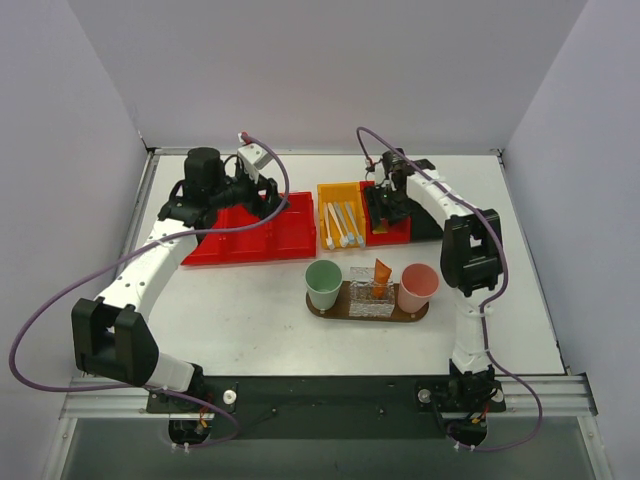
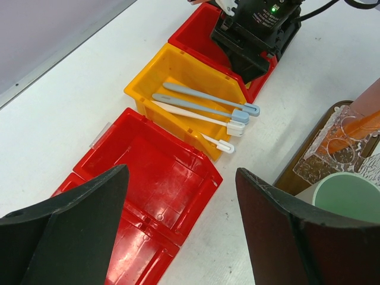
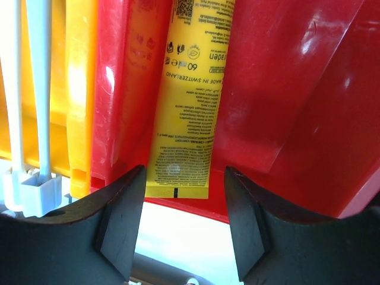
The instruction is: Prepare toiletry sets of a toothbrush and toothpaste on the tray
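Observation:
A yellow toothpaste tube (image 3: pixel 184 101) lies in the small red bin (image 3: pixel 285 89). My right gripper (image 3: pixel 184 172) is open just above the tube's flat end, one finger on each side and neither pressing on it. Several white and pale blue toothbrushes (image 2: pixel 205 107) lie in the yellow bin (image 1: pixel 340 225). The brown tray (image 1: pixel 330 311) carries a green cup (image 1: pixel 323 284), a clear glass holder (image 1: pixel 371 290) with an orange toothpaste tube (image 1: pixel 383 270) standing in it, and a pink cup (image 1: pixel 418 286). Over the long red bin (image 2: pixel 148 172), my left gripper (image 2: pixel 181 172) hangs open and holds nothing.
The red and yellow bins stand in a row across the back of the table (image 1: pixel 250 310). The tray lies in front of the yellow bin. The right arm's wrist (image 2: pixel 255 35) fills the far red bin in the left wrist view.

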Available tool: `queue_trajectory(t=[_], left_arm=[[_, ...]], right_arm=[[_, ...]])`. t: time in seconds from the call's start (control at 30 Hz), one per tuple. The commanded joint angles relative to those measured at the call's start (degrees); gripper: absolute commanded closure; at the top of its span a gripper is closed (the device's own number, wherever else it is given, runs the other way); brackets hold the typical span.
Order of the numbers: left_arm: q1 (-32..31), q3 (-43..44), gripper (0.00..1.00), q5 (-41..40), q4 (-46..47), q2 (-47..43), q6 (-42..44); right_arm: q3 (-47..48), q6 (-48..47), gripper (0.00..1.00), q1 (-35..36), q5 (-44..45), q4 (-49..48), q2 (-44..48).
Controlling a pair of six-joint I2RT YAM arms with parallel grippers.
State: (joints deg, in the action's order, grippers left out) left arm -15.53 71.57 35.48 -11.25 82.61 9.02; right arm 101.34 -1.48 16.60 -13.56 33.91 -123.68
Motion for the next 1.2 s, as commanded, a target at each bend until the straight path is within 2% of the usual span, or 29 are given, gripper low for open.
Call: queue_trajectory(t=[0.0,0.2,0.53,0.73,0.93,1.17], left_arm=[[0.7,-0.3,0.17,1.8,3.2,-1.9,-0.2],[0.9,-0.5,0.17,2.1,3.3,-2.0,-0.4],[1.1,-0.6,0.17,2.7,3.2,-1.9,-0.3],[1.2,-0.6,0.17,2.7,3.1,-2.0,0.0],[1.3,-0.4,0.17,3.3,2.9,-1.7,0.2],[1.4,-0.4,0.17,4.1,3.2,-1.6,-0.1]], right_arm=[[0.7,-0.1,0.50,0.5,3.5,1.2,-2.5],[1.1,0.2,0.55,0.5,4.3,1.2,-3.2],[2.7,0.7,0.83,0.5,3.1,1.4,0.1],[3.9,0.8,0.93,0.5,2.8,2.5,2.9],[4.4,0.8,1.00,0.5,3.2,3.4,6.0],[4.4,0.3,1.00,0.5,3.7,4.3,7.9]])
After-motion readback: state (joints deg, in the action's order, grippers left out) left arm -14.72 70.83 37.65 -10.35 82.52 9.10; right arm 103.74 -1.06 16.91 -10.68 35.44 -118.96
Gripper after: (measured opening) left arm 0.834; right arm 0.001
